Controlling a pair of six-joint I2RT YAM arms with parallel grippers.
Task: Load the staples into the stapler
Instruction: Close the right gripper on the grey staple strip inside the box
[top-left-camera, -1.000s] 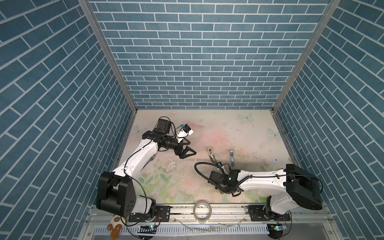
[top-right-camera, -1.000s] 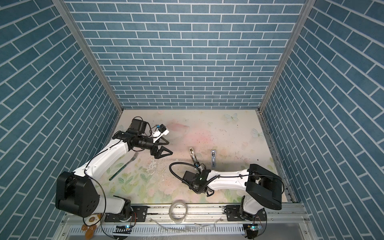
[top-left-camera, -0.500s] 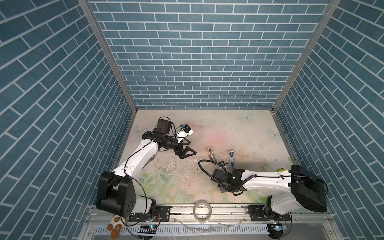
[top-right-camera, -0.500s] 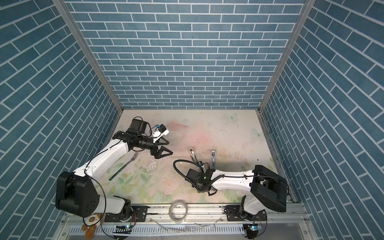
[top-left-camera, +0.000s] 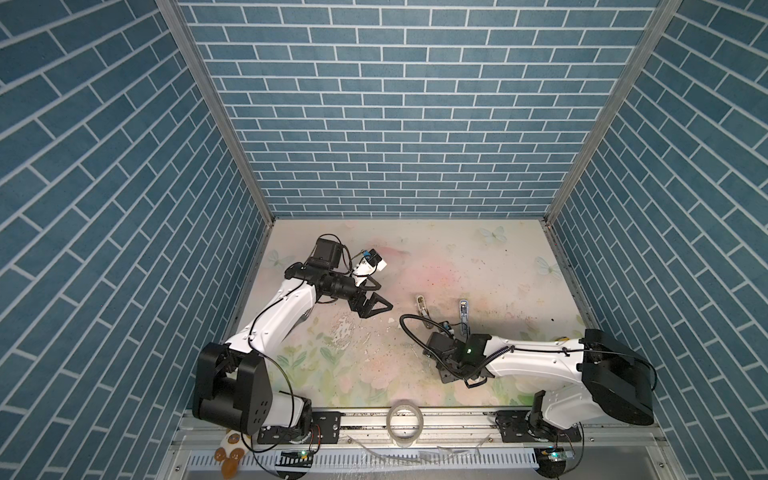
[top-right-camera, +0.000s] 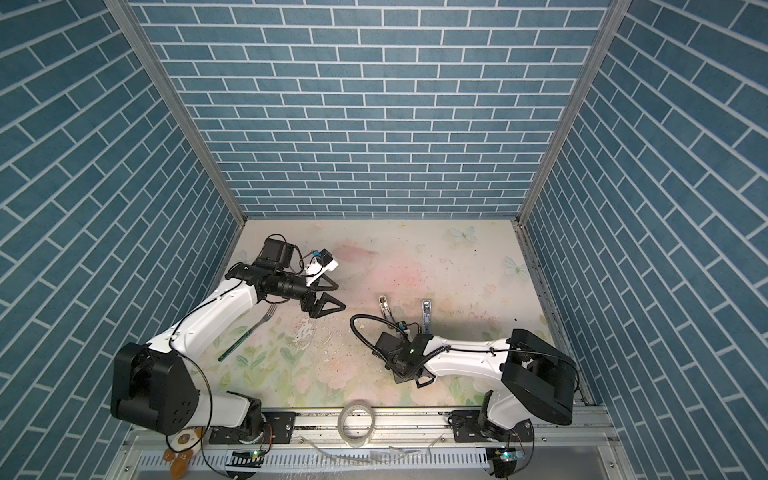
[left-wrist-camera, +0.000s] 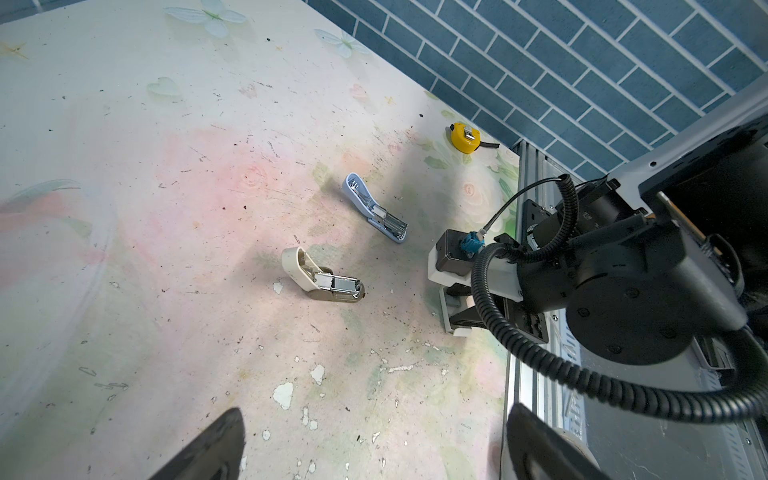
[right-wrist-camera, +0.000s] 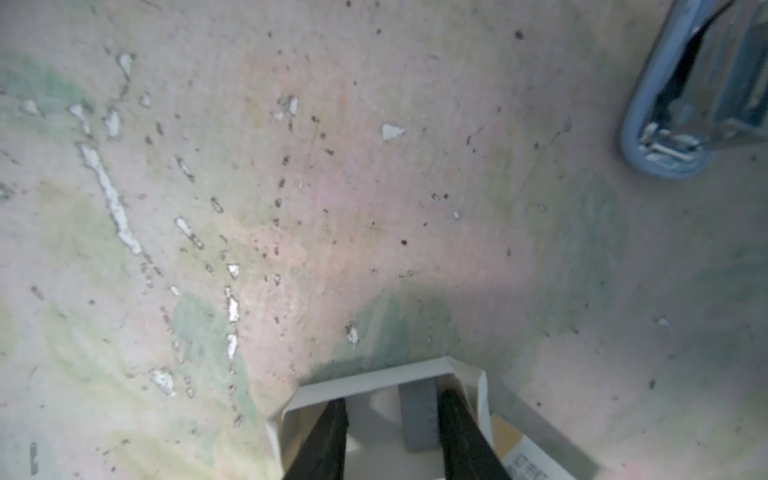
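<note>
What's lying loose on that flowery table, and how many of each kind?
Staplers: 2, cream stapler and light blue stapler
Staple box with tray: 1
Tape measure: 1
Fork: 1
Total: 5

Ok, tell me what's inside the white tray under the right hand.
A grey staple strip lies in the white tray, between the fingers of the right hand, close beside one. Fingers and the frame edge hide the rest.

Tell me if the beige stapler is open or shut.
Open. The beige stapler has its lid swung back, baring the metal channel.
</note>
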